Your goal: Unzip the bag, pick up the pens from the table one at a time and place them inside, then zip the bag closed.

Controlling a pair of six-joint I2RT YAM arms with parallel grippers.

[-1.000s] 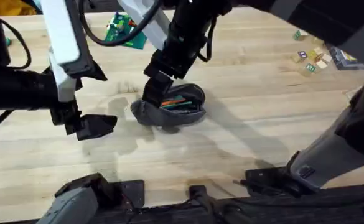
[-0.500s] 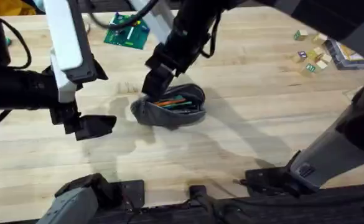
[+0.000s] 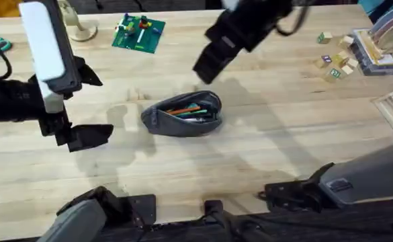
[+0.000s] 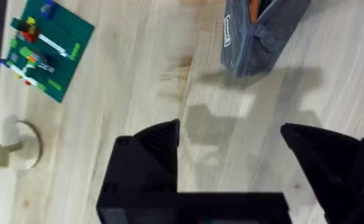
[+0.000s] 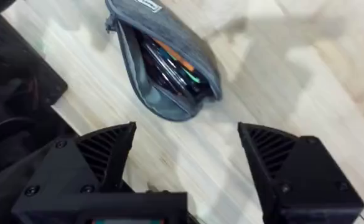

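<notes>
A green toy-brick baseplate (image 3: pixel 137 32) is seen at the far edge; small lettered blocks (image 3: pixel 335 62) are scattered far right.

The table (image 3: pixel 263 154) carries the open bag (image 3: pixel 183 114) at centre, a green board (image 3: pixel 138 32) far left, small blocks (image 3: pixel 336 62) far right.

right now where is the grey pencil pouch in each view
Overhead: grey pencil pouch mid-table, open, pens inside.
Left wrist: one end of it at the top edge.
Right wrist: upper middle, open.
Shared landmark: the orange pen inside the pouch.
</notes>
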